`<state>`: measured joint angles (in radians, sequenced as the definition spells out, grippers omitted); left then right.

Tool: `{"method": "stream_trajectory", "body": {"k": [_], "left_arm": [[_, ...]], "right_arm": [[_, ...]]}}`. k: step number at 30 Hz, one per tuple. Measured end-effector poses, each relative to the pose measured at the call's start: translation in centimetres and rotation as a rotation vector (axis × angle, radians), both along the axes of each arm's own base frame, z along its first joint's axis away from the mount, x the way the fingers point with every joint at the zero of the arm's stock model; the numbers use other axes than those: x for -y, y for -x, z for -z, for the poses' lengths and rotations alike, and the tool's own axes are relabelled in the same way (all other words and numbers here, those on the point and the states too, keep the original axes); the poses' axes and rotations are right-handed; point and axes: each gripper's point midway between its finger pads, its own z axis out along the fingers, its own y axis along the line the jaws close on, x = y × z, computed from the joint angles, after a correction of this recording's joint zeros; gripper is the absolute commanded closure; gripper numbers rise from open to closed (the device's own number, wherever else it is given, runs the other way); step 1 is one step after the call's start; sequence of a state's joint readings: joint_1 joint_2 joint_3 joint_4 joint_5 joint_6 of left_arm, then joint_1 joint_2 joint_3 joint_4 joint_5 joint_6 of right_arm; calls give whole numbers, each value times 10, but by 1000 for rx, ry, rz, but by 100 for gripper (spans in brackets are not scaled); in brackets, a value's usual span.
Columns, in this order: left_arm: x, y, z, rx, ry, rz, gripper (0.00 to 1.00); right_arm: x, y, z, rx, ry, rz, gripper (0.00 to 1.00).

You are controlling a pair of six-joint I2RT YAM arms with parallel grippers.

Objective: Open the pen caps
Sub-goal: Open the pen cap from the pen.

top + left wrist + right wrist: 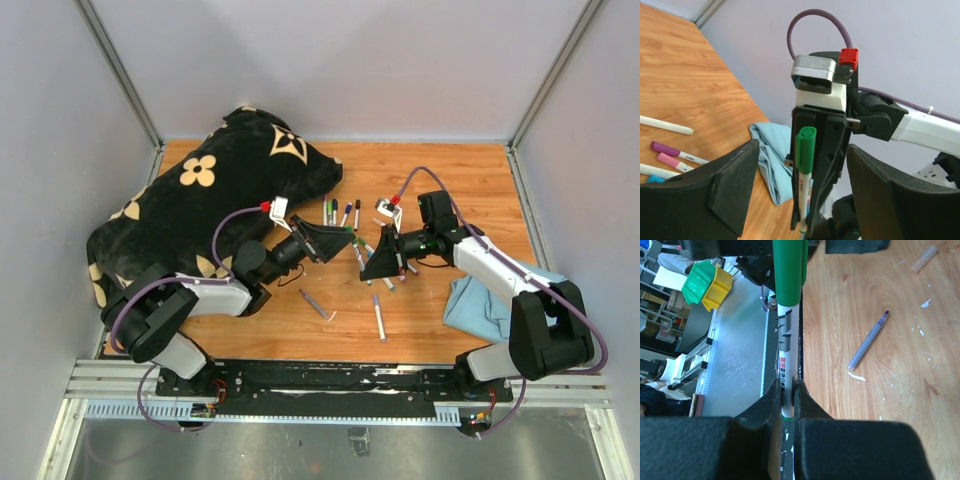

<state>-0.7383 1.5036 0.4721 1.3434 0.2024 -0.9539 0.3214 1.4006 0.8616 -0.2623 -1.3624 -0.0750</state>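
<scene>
One marker [785, 340] gripped: right pincer [786, 392] faces open left pincer [802, 150].

Shows smooth, faintly glossy wood on the table [450, 180], shiny green plastic on the pen cap [805, 147], soft matt plush on the black cushion [180, 220], and limp matt weave on the blue cloth [485, 305] by the right edge.

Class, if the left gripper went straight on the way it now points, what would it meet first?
Probably the green cap of the marker the right gripper holds; depth is unclear.
</scene>
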Motion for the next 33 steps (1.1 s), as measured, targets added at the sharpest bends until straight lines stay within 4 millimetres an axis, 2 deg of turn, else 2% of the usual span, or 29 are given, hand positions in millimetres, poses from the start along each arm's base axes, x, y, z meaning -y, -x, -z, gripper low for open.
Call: {"method": "stream_trajectory", "body": {"k": [7,10,11,12,15,17,18,19,23,25,29,32,33], "left_arm": [[9,-8,9,-4,-16,5,43],[11,-5,5,16,-3,23,51],[11,-4,3,25,2,29,56],[11,-2,0,36,8,35,65],[11,2,-6,60,25,49,80],[11,5,-11,76,35,60,96],[11,6,-13,84,41,62,99],[11,7,-14,87,45,68,100],[11,10,-17,92,52,80,100],[12,10,-16,93,47,79,100],[20,15,-10,59,9,47,100],[26,20,-8,41,-16,14,100],[27,20,-6,33,-24,-4,100]], "right_arm": [[-1,7,-7,-12,-37,-35,99],[-1,8,-8,-15,-45,-41,99],[-1,8,-9,-16,-48,-44,99],[-1,9,-9,-16,-52,-48,99],[-1,8,-11,-15,-55,-50,99],[-2,8,-13,-10,-57,-50,99],[-2,7,-13,-7,-59,-51,97],[-2,7,-14,-6,-59,-51,94],[-2,6,-14,4,-60,-51,67],[-2,5,-12,4,-51,-43,61],[-1,0,-10,40,-16,-8,60],[0,-4,-11,79,8,21,63],[0,-4,-11,92,17,30,67]]}}
